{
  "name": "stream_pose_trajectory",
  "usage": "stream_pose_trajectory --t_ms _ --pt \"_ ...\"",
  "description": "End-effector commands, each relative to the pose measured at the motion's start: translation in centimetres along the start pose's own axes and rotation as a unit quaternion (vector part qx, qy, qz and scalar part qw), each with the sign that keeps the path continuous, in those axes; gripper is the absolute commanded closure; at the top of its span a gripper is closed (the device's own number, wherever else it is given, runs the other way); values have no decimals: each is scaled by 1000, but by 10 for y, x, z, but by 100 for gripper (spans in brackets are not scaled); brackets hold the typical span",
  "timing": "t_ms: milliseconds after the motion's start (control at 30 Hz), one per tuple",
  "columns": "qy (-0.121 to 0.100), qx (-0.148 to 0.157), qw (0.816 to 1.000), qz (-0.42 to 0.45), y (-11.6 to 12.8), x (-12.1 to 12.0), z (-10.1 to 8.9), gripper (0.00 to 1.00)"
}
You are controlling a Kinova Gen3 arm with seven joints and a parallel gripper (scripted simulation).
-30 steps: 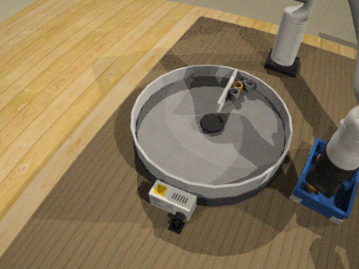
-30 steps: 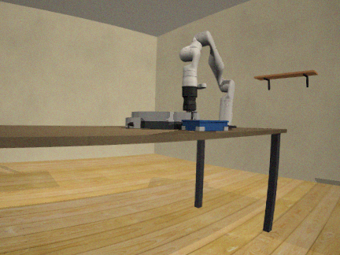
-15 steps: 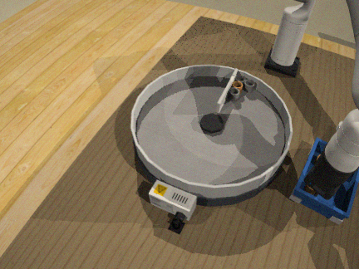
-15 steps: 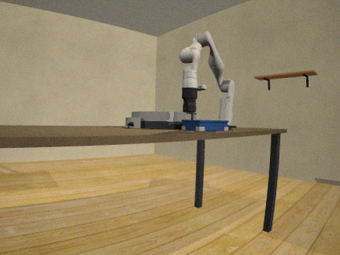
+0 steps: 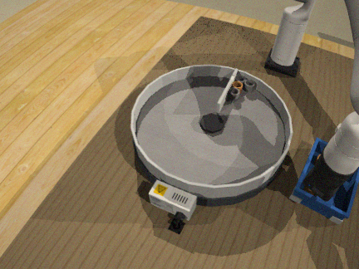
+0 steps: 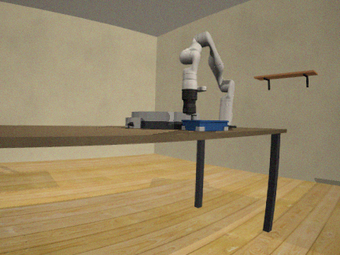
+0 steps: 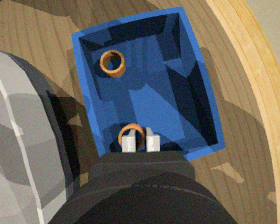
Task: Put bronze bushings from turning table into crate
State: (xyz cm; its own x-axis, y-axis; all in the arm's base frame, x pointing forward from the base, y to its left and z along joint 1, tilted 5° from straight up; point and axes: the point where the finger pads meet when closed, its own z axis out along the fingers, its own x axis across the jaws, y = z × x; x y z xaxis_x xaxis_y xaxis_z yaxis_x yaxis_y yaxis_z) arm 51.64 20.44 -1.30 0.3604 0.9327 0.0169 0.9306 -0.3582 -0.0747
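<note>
Bronze bushing gripped in the tool hangs over the blue crate, where another bronze bushing already lies. A third waits among steel bushings on the turning table, so release and one more trip likely remain.

Over the blue crate a bronze bushing — a short orange ring with an open bore — is pinched between the fingers of the gripper, hanging above the crate's near end. A second bronze bushing lies on the crate floor near the far left corner, bore facing up. The crate sits on the table just beside the turning table, a round grey tray with a raised rim. On it, a third bronze bushing stands upright beside a white divider, touching two grey steel bushings — all clustered near the far rim.
</note>
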Motion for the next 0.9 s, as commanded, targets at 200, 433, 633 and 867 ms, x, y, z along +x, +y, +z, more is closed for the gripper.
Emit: stream_pose_trajectory --t_ms 200,433,633,867 --pt "-1 1 1000 0 -1 0 2 100" --pt "-1 1 1000 0 -1 0 4 100" --pt "-1 1 1000 0 -1 0 5 100" --pt "-1 1 1000 0 -1 0 5 100"
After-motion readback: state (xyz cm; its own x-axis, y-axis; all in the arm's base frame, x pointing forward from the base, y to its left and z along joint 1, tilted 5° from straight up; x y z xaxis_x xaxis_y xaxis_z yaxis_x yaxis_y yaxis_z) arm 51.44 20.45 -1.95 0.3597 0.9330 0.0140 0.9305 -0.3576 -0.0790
